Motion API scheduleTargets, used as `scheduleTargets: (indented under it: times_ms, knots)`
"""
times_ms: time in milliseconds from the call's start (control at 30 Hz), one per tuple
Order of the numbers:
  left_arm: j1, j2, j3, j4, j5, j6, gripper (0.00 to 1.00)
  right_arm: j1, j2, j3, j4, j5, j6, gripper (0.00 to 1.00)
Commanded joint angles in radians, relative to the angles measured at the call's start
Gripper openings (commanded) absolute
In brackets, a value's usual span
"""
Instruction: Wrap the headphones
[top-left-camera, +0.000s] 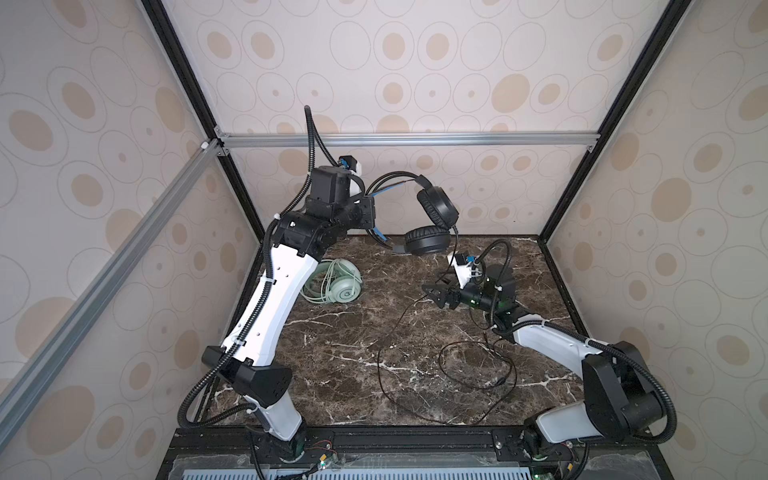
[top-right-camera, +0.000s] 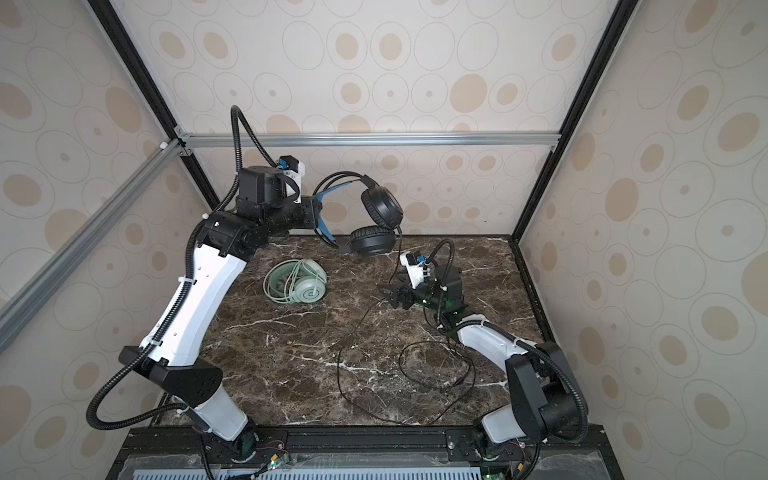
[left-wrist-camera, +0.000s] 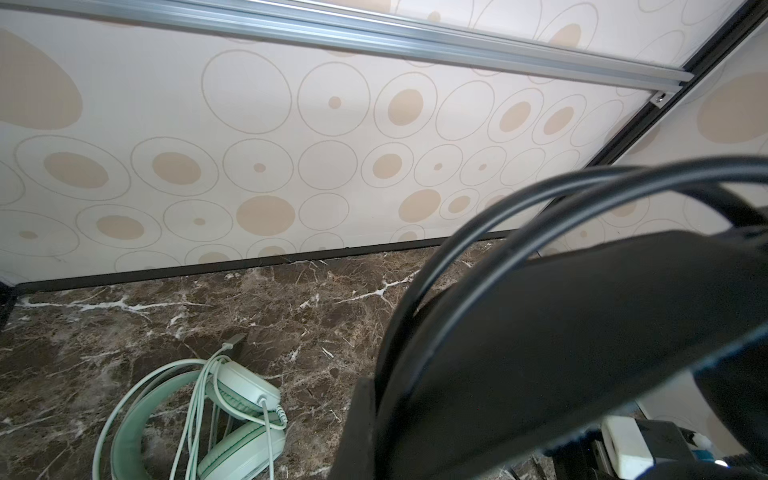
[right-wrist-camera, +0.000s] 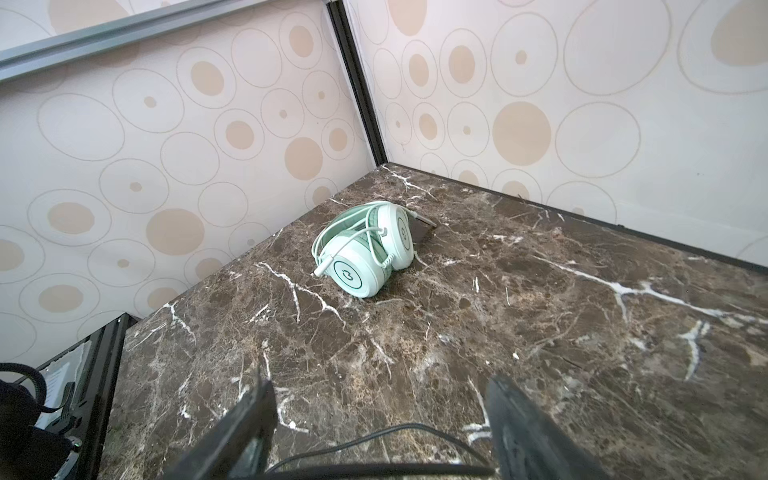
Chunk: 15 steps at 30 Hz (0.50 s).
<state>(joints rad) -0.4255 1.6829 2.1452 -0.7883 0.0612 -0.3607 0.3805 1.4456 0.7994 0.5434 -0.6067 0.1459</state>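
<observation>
Black cable (top-left-camera: 379, 365) lies in loose loops over the front right of the worktop (top-left-camera: 332, 386) and climbs to my right gripper (top-left-camera: 432, 294). Its jaws stand wide apart, and the cord runs between them unpinched. My left gripper (top-left-camera: 369, 212) is pressed together on the headband of the black headphones (top-left-camera: 428, 243), which hang above the back edge. Mint-green headphones (top-left-camera: 337, 286), cable wound around them, rest near the back left corner.

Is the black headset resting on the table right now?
No, the left gripper holds the black headset up by its headband, above the table.
</observation>
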Motion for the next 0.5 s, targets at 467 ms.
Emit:
scheduleTargets:
  times_ms: [467]
  knots:
    - [0.023,-0.045,0.067,0.072,0.049,-0.102,0.00,0.006,0.102,0.044,0.153,-0.018,0.028,0.58]
